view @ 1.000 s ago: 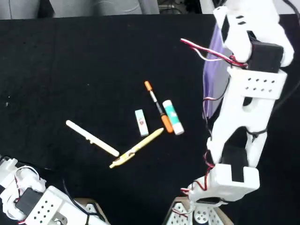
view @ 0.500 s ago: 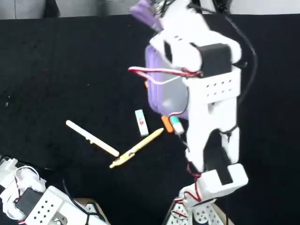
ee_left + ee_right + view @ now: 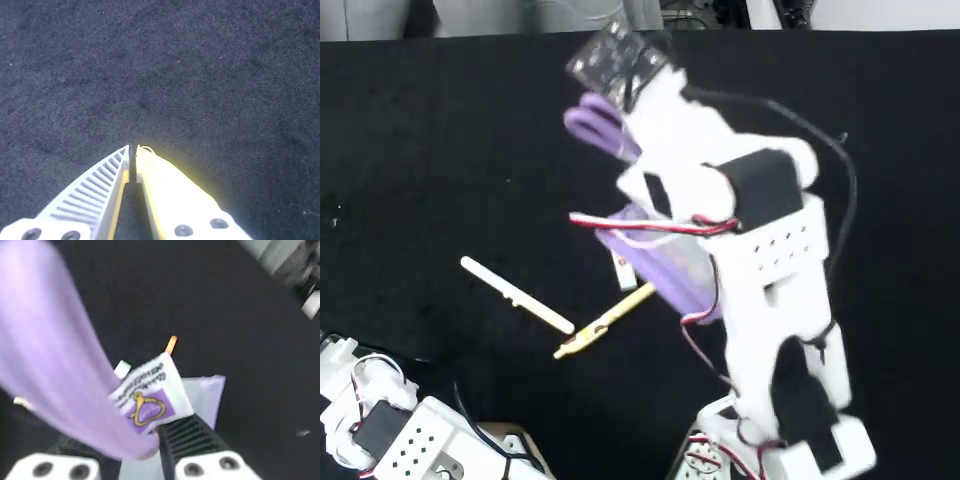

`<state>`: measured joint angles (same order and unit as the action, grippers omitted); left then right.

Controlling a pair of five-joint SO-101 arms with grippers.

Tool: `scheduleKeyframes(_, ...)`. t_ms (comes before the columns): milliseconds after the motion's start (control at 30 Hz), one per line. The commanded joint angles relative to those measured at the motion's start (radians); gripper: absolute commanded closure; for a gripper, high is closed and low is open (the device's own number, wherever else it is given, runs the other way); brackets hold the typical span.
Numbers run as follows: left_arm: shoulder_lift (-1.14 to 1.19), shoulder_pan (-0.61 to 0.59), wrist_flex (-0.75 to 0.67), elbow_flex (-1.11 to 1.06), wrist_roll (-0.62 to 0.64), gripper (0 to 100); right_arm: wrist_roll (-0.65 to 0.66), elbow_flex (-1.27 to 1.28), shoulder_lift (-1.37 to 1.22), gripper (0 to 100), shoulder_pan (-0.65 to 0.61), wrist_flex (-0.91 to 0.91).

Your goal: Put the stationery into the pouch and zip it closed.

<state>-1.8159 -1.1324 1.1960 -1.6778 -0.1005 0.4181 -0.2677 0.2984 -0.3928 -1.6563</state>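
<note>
The right arm hangs over the middle of the black table. Its right gripper is pinching the purple pouch close beside the white paper tag. The pouch is off the cloth, sagging in a soft translucent fold beneath the arm, and from above it covers part of the scattered stationery. Just to its left a small white-and-teal piece peeks out at the pouch's edge. The yellow pen lies slantwise with its upper end right at the pouch. The white pen lies a little farther left, its lower end near the yellow pen's tail. In the right wrist view the tip of an orange marker pokes out past the tag. The left arm sits at the near left corner, well apart from everything. The left gripper is just above bare cloth, its fingers pressed together with nothing between them.
</note>
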Motion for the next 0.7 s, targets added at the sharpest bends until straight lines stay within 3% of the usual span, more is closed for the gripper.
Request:
scheduleKeyframes(0, -0.005, -0.002, -0.020, -0.022, -0.014, 97, 0.005, 0.255, 0.200, 98.8, -0.015, 0.100)
scheduleKeyframes(333, -0.005, -0.002, -0.020, -0.022, -0.014, 97, 0.109, 0.852, 0.713, 98.8, 0.006, 0.173)
scheduleKeyframes(667, -0.005, -0.002, -0.020, -0.022, -0.014, 97, 0.279, 1.244, 0.863, 98.8, 0.328, 0.374)
